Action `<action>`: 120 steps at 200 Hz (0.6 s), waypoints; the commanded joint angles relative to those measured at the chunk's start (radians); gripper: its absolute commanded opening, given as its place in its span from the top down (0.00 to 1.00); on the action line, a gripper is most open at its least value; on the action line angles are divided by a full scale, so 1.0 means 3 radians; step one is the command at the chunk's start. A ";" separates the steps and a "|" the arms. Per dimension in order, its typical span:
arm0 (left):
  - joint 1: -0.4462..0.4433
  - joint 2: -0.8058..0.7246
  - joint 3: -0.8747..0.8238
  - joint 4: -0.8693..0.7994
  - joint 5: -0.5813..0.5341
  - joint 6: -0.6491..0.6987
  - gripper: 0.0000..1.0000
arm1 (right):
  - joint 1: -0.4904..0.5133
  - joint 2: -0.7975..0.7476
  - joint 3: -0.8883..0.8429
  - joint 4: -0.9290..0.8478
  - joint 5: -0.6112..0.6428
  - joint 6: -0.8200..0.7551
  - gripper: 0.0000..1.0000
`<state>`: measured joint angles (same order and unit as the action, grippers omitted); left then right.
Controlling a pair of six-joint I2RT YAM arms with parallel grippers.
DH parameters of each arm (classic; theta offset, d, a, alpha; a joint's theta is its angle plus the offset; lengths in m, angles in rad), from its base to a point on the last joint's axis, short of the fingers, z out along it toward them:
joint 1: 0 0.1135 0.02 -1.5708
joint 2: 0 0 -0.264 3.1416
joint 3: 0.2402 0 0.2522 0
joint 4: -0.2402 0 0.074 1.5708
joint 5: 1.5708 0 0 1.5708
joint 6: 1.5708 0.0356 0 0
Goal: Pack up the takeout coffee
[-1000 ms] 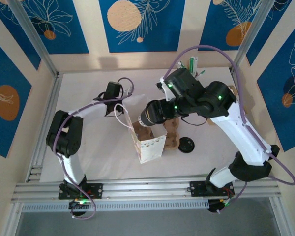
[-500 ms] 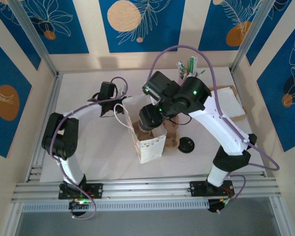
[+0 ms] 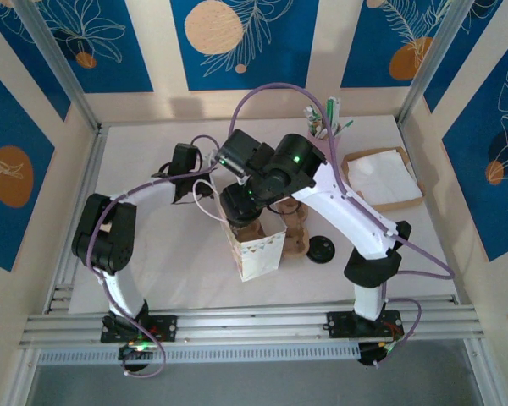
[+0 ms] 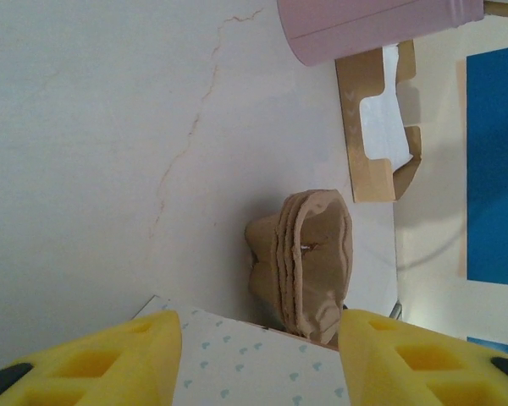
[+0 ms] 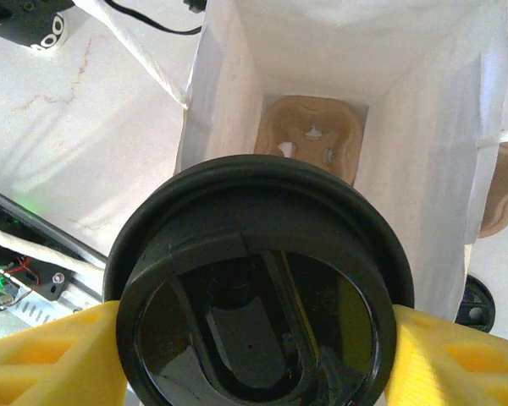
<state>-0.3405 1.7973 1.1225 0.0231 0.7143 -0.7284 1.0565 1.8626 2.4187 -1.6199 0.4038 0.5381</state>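
Note:
The takeout coffee's round black lid (image 5: pixel 258 288) faces the right wrist camera, and my right gripper (image 5: pixel 258 359) is shut on the cup, one yellow finger (image 5: pixel 51 355) on each side. Straight below it opens the white paper bag (image 5: pixel 423 152), with a brown cup carrier (image 5: pixel 309 139) on its bottom. From above, the right gripper (image 3: pixel 239 207) hangs over the mouth of the bag (image 3: pixel 261 252). My left gripper (image 3: pixel 184 182) stands open just left of the bag. In its wrist view the heart-printed bag wall (image 4: pixel 262 364) lies between its fingers (image 4: pixel 110 355).
A stack of brown pulp carriers (image 3: pixel 296 228) stands just right of the bag. A loose black lid (image 3: pixel 322 249) lies to its right. A cardboard box of napkins (image 3: pixel 381 179) sits at the back right, a pink pot of utensils (image 3: pixel 326 118) at the back.
The right arm has swung left with the cup, from beside the carriers to above the bag's mouth. The left gripper has hardly moved.

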 commanded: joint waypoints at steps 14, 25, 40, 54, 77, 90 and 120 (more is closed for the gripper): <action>-0.0044 0.0063 -0.0053 0.0112 0.0104 -0.0029 0.48 | 0.0022 -0.0115 -0.0138 -0.0516 0.0050 0.0151 0.31; -0.0074 0.0058 -0.0066 0.0117 0.0100 -0.0036 0.48 | 0.0020 -0.0151 -0.0196 -0.0516 0.0050 0.0172 0.31; -0.0114 0.0034 -0.0094 0.0124 0.0089 -0.0038 0.48 | 0.0021 -0.0198 -0.0294 -0.0516 0.0053 0.0202 0.31; -0.0145 -0.0001 -0.0141 0.0123 0.0075 -0.0039 0.48 | 0.0017 -0.0244 -0.0376 -0.0516 0.0057 0.0224 0.31; -0.0172 -0.0081 -0.0260 0.0135 0.0053 -0.0037 0.48 | 0.0013 -0.0297 -0.0476 -0.0516 0.0055 0.0247 0.31; -0.0184 -0.0133 -0.0332 0.0144 0.0043 -0.0037 0.48 | 0.0009 -0.0309 -0.0513 -0.0516 0.0049 0.0256 0.31; -0.0207 -0.0243 -0.0443 0.0144 0.0017 -0.0035 0.48 | 0.0012 -0.0309 -0.0556 -0.0516 -0.0003 0.0254 0.31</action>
<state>-0.3897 1.7859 1.0130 0.0509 0.7136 -0.7353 1.0565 1.8004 2.2681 -1.6203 0.4126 0.5911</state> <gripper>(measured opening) 0.517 0.697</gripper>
